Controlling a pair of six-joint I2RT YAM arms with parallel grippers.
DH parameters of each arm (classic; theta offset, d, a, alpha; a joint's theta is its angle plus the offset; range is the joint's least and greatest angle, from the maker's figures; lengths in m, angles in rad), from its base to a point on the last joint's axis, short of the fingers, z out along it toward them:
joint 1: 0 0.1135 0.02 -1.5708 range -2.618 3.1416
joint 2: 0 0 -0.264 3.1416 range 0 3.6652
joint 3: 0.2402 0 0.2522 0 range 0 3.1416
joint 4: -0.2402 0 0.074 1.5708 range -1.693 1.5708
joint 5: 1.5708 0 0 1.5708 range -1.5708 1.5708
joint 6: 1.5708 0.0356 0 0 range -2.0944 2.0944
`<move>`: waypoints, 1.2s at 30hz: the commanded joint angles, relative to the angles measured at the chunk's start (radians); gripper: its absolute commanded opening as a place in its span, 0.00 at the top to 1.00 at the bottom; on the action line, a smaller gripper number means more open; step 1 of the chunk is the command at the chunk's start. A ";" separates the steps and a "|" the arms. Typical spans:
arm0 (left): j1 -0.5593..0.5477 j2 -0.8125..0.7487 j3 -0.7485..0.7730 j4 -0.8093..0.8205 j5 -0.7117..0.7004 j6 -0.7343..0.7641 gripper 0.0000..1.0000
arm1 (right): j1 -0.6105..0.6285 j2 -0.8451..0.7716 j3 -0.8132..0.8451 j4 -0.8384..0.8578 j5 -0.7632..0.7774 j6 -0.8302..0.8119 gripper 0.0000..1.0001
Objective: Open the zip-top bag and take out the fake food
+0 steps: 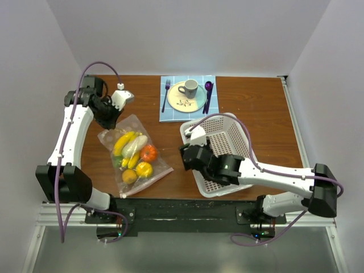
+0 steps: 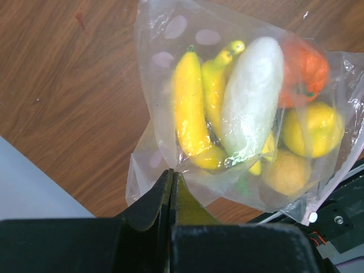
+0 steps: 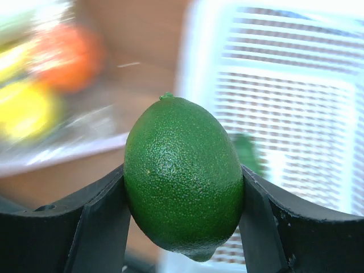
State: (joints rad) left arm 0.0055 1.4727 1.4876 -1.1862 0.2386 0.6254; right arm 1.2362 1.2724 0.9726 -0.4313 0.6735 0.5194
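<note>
The clear zip-top bag (image 1: pixel 135 154) lies on the table left of centre, its pinkish zip strip (image 1: pixel 152 180) on the near edge. It holds fake food: yellow bananas (image 2: pixel 190 108), a pale whitish piece (image 2: pixel 253 99), an orange-red round one (image 2: pixel 304 71) and yellow round ones (image 2: pixel 313 129). My left gripper (image 1: pixel 108 118) is shut on the bag's far plastic edge (image 2: pixel 172 173). My right gripper (image 1: pixel 187 154) is shut on a green round fruit (image 3: pixel 183 176) and holds it at the basket's left edge, off the table.
A white perforated basket (image 1: pixel 222 136) stands right of the bag, under my right arm; a blurred green piece (image 3: pixel 248 154) lies in it. At the back, a blue mat holds a plate (image 1: pixel 196 102), cup (image 1: pixel 189 87), fork (image 1: pixel 165 94) and purple spoon (image 1: pixel 208 91).
</note>
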 commanded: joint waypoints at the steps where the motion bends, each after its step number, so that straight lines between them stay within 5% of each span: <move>1: 0.002 -0.072 0.045 -0.036 -0.004 -0.016 1.00 | -0.116 0.074 -0.004 -0.236 0.169 0.154 1.00; 2: 0.002 -0.078 0.027 -0.024 -0.037 -0.015 1.00 | -0.125 0.084 -0.009 -0.236 0.169 0.162 0.99; 3: 0.004 -0.084 -0.021 0.005 -0.057 -0.009 1.00 | -0.144 0.099 -0.012 -0.235 0.166 0.165 0.70; 5: 0.004 -0.101 -0.073 0.036 -0.109 -0.007 1.00 | -0.152 0.108 -0.011 -0.228 0.169 0.160 0.40; 6: 0.004 -0.104 -0.114 0.058 -0.123 -0.007 1.00 | -0.155 0.107 -0.009 -0.221 0.166 0.151 0.16; 8: 0.002 -0.112 -0.150 0.088 -0.163 -0.003 1.00 | -0.156 0.101 0.003 -0.198 0.167 0.104 0.02; 13: 0.002 -0.138 -0.223 0.125 -0.237 0.022 1.00 | -0.141 0.032 0.028 -0.123 0.080 -0.047 0.01; 19: 0.004 -0.173 -0.395 0.224 -0.387 0.066 1.00 | 0.041 -0.045 -0.060 0.146 -0.083 -0.232 0.02; 22: 0.004 -0.161 -0.472 0.273 -0.400 0.057 1.00 | 0.137 -0.024 -0.090 0.254 -0.135 -0.274 0.17; 27: -0.068 -0.144 -0.595 0.359 -0.412 0.007 1.00 | 0.186 0.129 -0.112 0.357 -0.271 -0.285 0.65; 36: -0.099 -0.132 -0.641 0.393 -0.400 -0.044 1.00 | 0.184 0.321 -0.089 0.575 -0.331 -0.294 0.73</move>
State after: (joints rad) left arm -0.0864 1.3388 0.8524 -0.8448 -0.1612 0.6159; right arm 1.4235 1.5654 0.8486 -0.0154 0.3862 0.2489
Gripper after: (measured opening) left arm 0.012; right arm 0.271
